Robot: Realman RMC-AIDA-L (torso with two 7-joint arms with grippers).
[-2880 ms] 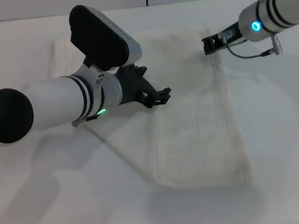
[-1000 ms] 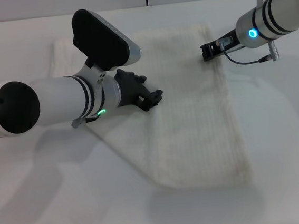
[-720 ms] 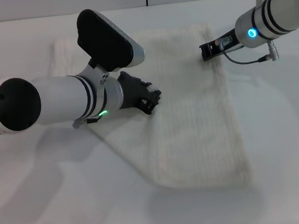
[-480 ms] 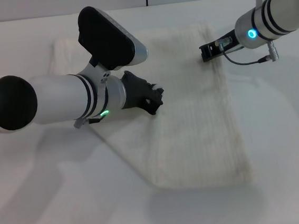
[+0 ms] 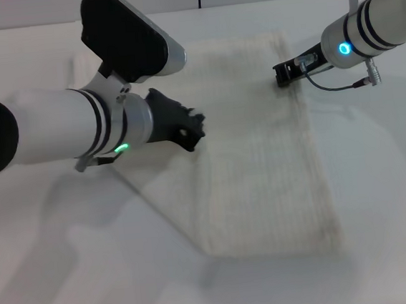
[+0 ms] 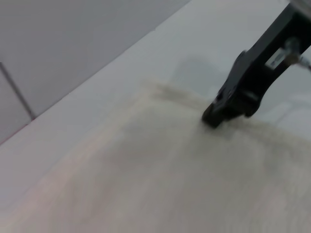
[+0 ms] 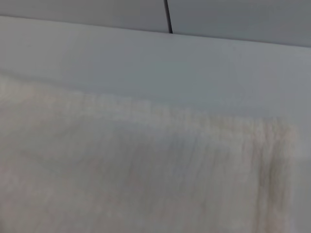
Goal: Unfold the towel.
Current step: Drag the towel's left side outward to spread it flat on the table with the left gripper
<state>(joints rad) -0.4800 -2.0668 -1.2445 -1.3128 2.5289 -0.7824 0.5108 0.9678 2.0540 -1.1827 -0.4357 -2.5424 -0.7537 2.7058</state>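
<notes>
Evenly bright from overhead, soft grey arm shadows spread across the desk (image 5: 50, 282) below the left arm, no glare, head view crisp, both wrist views soft and smeared, towel (image 6: 160, 184) weave barely resolved up close.

Bare white bench (image 5: 378, 178) lies open beside both hands; only the flat cream-white ribbed towel (image 5: 262, 168) lies between them.
</notes>
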